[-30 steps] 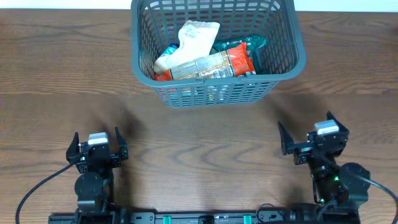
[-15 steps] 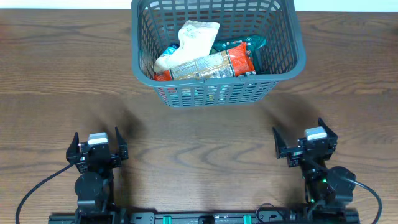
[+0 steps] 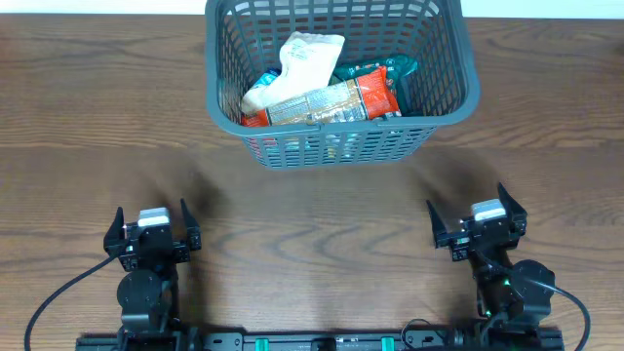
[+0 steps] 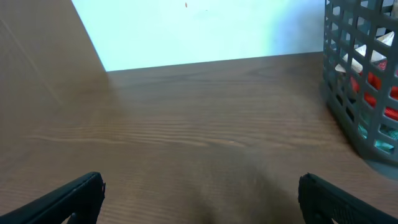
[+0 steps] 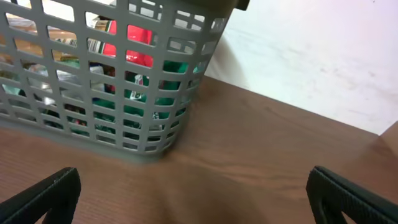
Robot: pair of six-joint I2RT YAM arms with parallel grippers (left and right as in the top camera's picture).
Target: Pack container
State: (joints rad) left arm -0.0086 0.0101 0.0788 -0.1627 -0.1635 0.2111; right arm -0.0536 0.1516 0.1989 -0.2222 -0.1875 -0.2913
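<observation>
The dark grey lattice container [image 3: 444, 102] stands at the back middle of the table and holds a white packet [image 3: 304, 57], an orange packet [image 3: 331, 102] and a green one [image 3: 395, 68]. Its slotted wall [image 4: 360, 74] fills the right edge of the left wrist view, and its corner [image 5: 118, 81] fills the upper left of the right wrist view. My left gripper [image 3: 152, 226] rests near the front left, open and empty. My right gripper [image 3: 476, 220] sits near the front right, open with bare wood between its fingers.
Brown wooden table [image 3: 312, 205] spans the whole view, with a pale wall [image 4: 205, 31] beyond its far edge. A black rail [image 3: 322, 341] runs along the front between the two arm bases.
My right gripper has drawn back left and toward the front, settling at its base. The left arm and the container have not moved.
</observation>
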